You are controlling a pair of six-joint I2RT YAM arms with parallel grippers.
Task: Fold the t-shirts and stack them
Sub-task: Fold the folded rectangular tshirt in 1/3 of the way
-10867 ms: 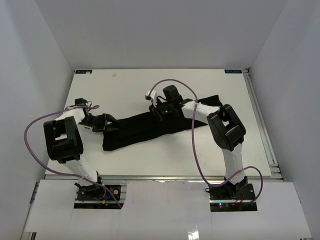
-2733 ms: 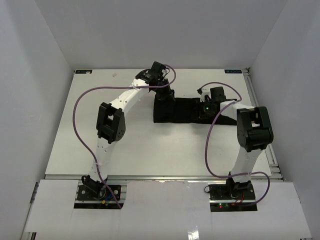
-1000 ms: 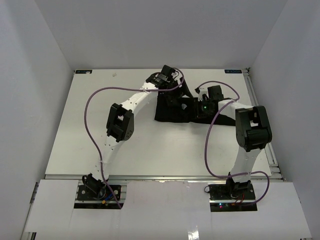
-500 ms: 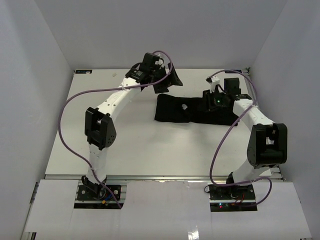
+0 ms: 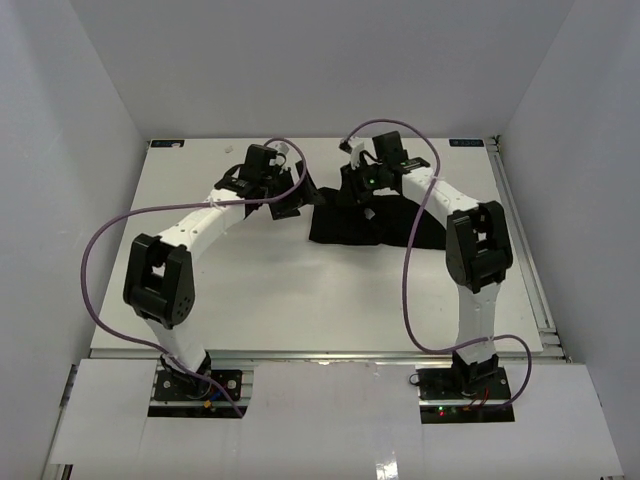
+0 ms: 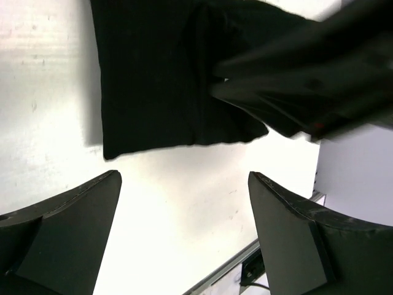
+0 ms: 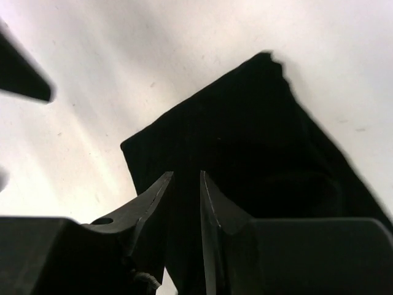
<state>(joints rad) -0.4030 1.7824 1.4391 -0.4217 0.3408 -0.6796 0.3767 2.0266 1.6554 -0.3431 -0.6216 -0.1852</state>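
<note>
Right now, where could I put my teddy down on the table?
The biggest bare patch of table is the near middle, between the left arm and right arm, this side of the t-shirt. The far left corner is bare too. It's crowded where both arms reach the t-shirt.

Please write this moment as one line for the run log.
t-shirt: partly folded, lying on table | left end effector: open, empty, beside t-shirt | right end effector: nearly closed over t-shirt, grip unclear
</note>
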